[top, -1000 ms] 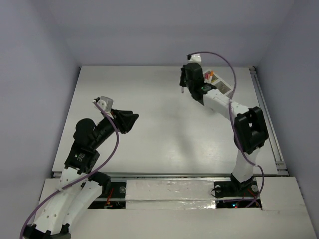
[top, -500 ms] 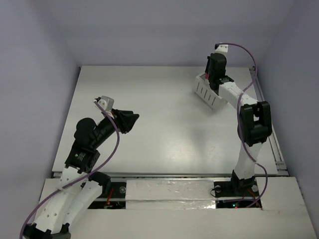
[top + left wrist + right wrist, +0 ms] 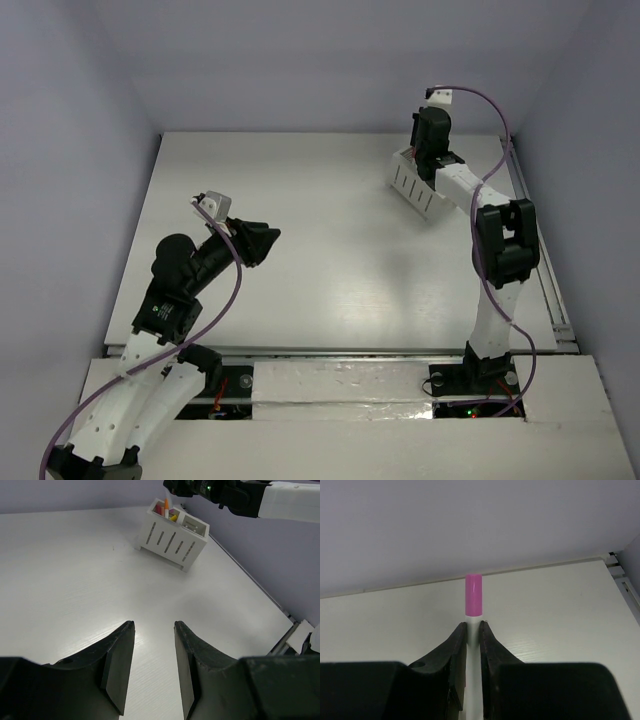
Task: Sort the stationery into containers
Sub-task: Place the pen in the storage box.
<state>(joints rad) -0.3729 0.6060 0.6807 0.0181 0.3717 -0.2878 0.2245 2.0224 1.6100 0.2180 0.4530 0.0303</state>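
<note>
The white slatted box (image 3: 413, 190) stands at the table's back right, and it also shows in the left wrist view (image 3: 172, 542). Several pens (image 3: 166, 509) with orange, yellow and pink tops stand in its left compartment; the other compartment looks empty. My right gripper (image 3: 432, 140) hovers over the box's far side. In the right wrist view it (image 3: 473, 626) is shut on a white pen with a pink cap (image 3: 473, 595) that sticks out past the fingertips. My left gripper (image 3: 264, 240) is open and empty above the left middle of the table (image 3: 154, 626).
A metal rail (image 3: 540, 260) runs along the table's right edge. Grey walls close in the back and sides. The right arm's forearm (image 3: 280, 502) stretches over the area to the right of the box.
My right gripper has moved right from beside the box's left end to above the box, holding the pink-capped pen. The left arm has barely moved.
</note>
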